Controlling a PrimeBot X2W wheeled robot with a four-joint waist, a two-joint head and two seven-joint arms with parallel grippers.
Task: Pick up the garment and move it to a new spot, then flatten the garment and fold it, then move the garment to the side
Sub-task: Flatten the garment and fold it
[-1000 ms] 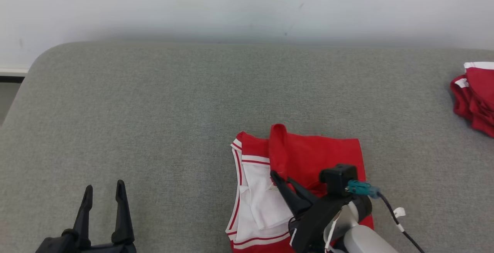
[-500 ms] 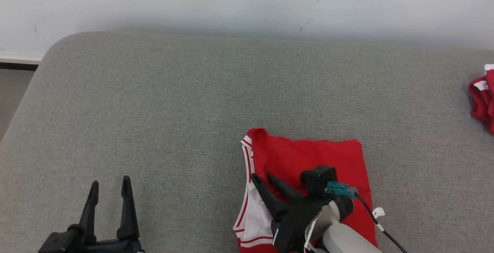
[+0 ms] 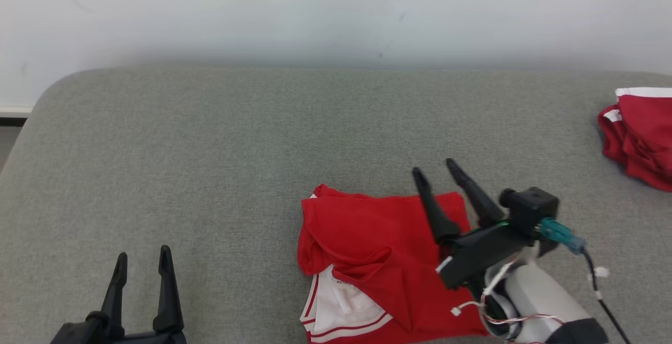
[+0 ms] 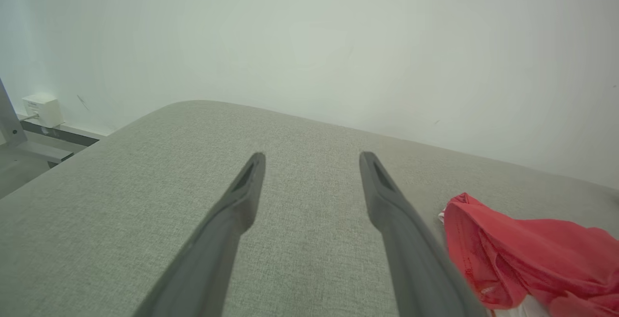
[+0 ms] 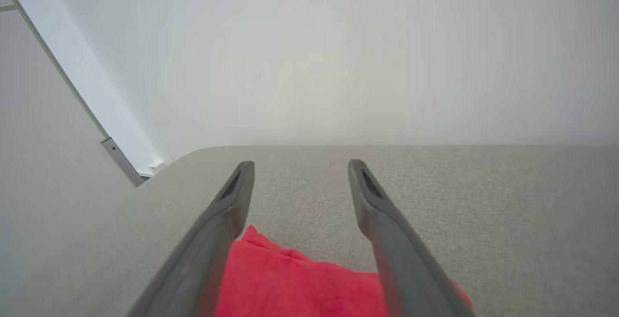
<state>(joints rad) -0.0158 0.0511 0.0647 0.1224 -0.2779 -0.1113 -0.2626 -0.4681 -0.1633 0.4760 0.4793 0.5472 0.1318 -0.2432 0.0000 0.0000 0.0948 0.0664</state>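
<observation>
The grey upholstered surface has a rough woven cloth and rounded corners. The red garment, soft, with white trim and thin red stripes, lies loosely folded and wrinkled near the front edge, right of the middle. The right gripper hangs tilted over its far right corner, fingers spread, grasping nothing. The left gripper is released too, near the front left corner. Another red cloth pile lies at the right edge.

The folded red garment lies on the grey padded table. Another red cloth heap lies far right.
</observation>
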